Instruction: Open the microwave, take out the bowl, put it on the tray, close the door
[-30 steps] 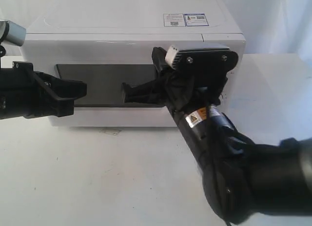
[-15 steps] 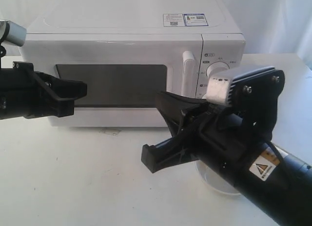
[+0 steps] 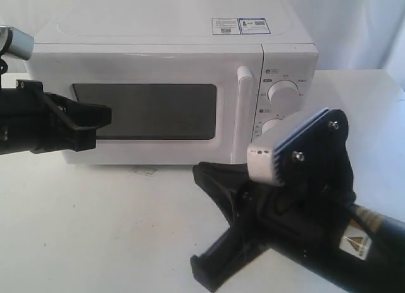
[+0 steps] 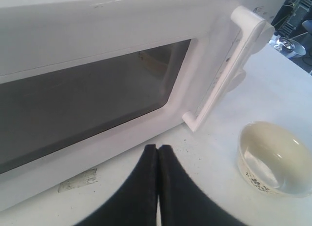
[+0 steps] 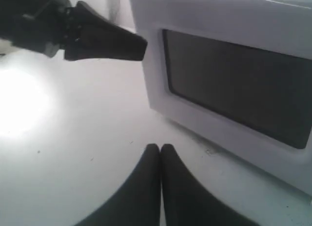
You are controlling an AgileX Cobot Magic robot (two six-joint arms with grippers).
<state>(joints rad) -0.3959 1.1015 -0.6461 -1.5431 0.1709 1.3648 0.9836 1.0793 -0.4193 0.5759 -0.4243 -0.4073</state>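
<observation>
The white microwave stands at the back of the table. Its door is shut, and the bar handle is free. In the left wrist view a cream-yellow bowl sits on the table surface in front of the handle side. My right arm hides it in the exterior view. No tray shows. My left gripper is shut and empty. It hovers by the door's left edge. My right gripper is shut and empty, low over the table, apart from the door.
Two round knobs sit on the microwave's right panel. A scuffed patch marks the table in front of the door. A bright glare lies on the table near the left gripper. The table's right side runs on past the microwave.
My right gripper has drawn back from the door's handle area, down and toward the table's front. The handle and knobs have come into view. The left arm has not moved.
</observation>
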